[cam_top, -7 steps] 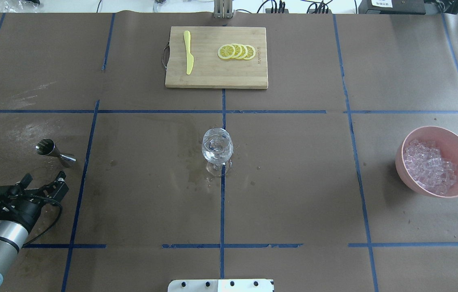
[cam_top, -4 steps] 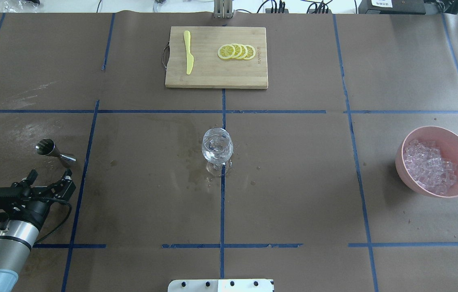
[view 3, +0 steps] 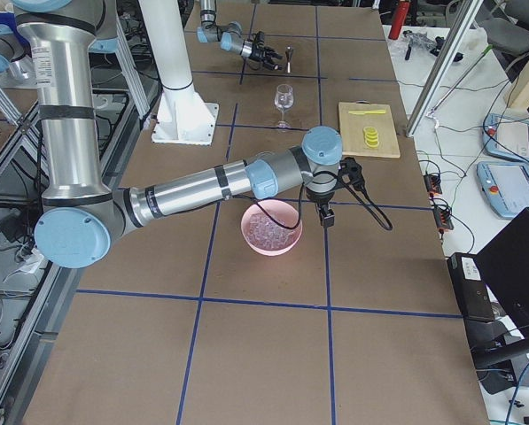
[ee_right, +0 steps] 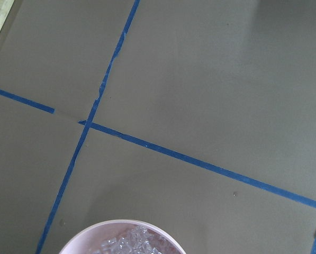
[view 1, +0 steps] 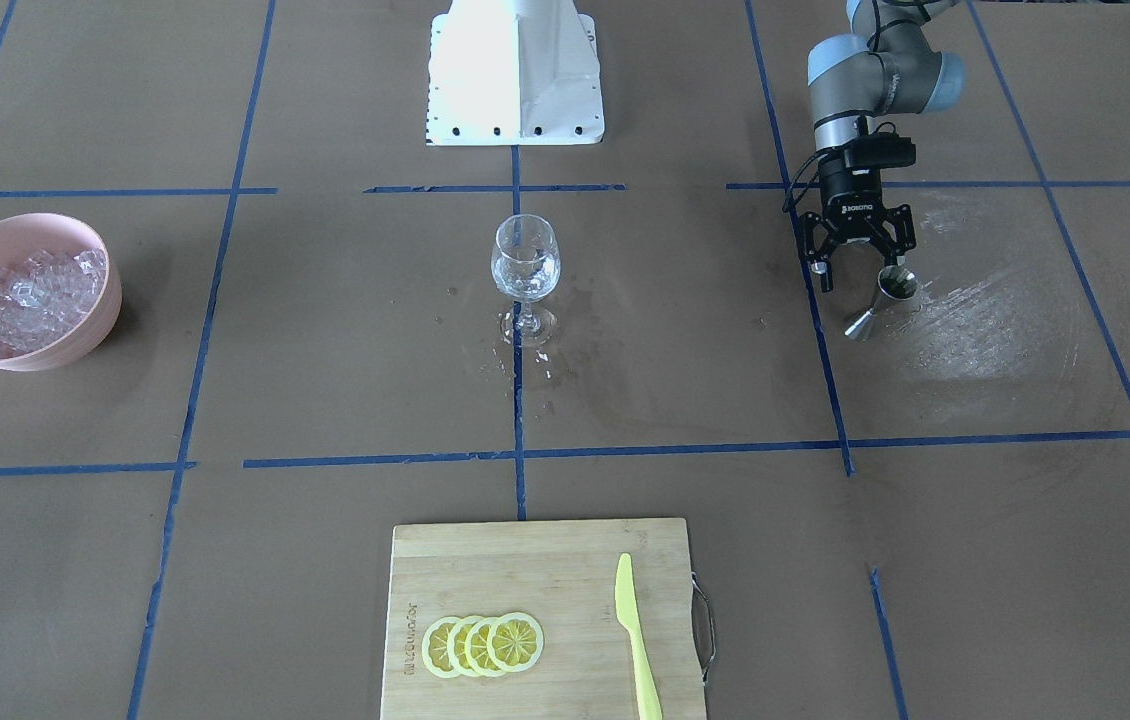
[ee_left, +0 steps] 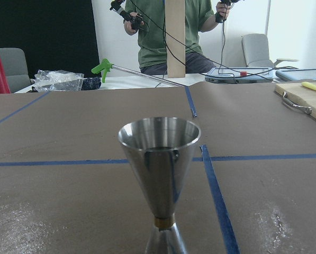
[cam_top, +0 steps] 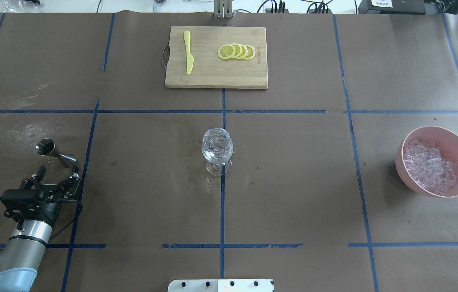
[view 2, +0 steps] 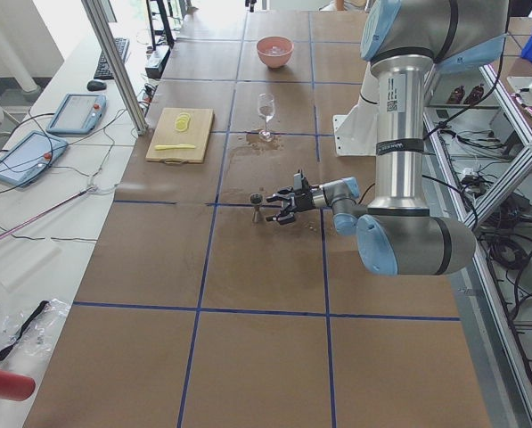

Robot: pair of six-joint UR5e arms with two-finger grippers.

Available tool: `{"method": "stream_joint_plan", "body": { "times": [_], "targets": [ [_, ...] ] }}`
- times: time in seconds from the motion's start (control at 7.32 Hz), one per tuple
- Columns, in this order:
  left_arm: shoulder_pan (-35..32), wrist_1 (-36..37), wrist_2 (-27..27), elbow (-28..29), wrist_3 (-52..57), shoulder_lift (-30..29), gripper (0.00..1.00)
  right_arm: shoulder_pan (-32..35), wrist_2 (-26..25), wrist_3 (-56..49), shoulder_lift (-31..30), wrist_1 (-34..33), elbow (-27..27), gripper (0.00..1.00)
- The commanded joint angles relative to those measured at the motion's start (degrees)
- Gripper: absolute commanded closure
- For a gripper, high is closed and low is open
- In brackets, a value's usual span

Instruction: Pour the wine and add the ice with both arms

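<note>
A clear stemmed glass (cam_top: 217, 147) with clear contents stands at the table's middle, also in the front view (view 1: 525, 262). The ice (cam_top: 429, 166) fills a pink bowl (cam_top: 399, 161) at the right. My left gripper (cam_top: 58, 171) is open, low over the table, just short of a steel jigger (cam_top: 55, 153) that stands upright. The left wrist view shows the jigger (ee_left: 160, 169) close and centred. In the front view the left gripper (view 1: 860, 272) sits right behind the jigger (view 1: 883, 300). My right gripper (view 3: 326, 214) hangs beside the bowl's far rim; it is open.
A bamboo cutting board (cam_top: 212, 79) at the far middle carries lemon slices (cam_top: 237, 51) and a yellow knife (cam_top: 188, 52). Wet patches lie around the glass and near the jigger. The white base block (view 1: 515, 70) stands at the robot's side.
My left gripper has moved forward and to the right, closing on the jigger, still open. The glass, bowl and board have not moved.
</note>
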Motion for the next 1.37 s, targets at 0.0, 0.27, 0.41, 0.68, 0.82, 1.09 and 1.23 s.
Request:
{"method": "stream_joint_plan", "body": {
  "times": [0.0,0.27,0.41,0.68,0.82,1.09,1.23],
  "targets": [
    [-0.4,0.0,1.0,1.5,0.6,-0.5,0.08,0.0,0.0,0.0,-0.2,0.0,0.3,0.00],
    [-0.9,-0.4,0.9,2.1,0.6,-0.5,0.10,0.0,-0.1,-0.1,0.2,0.0,0.5,0.00],
    [-1.7,-0.5,0.8,2.7,0.6,-0.6,0.10,0.0,-0.1,-0.1,0.2,0.0,0.6,0.00],
    [-3.3,-0.7,0.5,2.7,0.4,-0.8,0.14,0.0,-0.2,-0.1,0.4,0.0,0.6,0.00],
    [-3.4,-0.7,0.5,2.7,0.4,-1.7,0.15,0.0,-0.2,-0.1,0.5,0.0,0.6,0.00],
    [-3.3,-0.7,0.4,3.0,0.4,-2.7,0.23,0.0,-0.2,-0.1,0.6,0.0,0.7,0.00],
    [-3.4,-0.7,0.4,3.1,0.4,-2.7,0.26,0.0,-0.2,-0.1,0.6,0.0,0.7,0.00]
  ]
}}
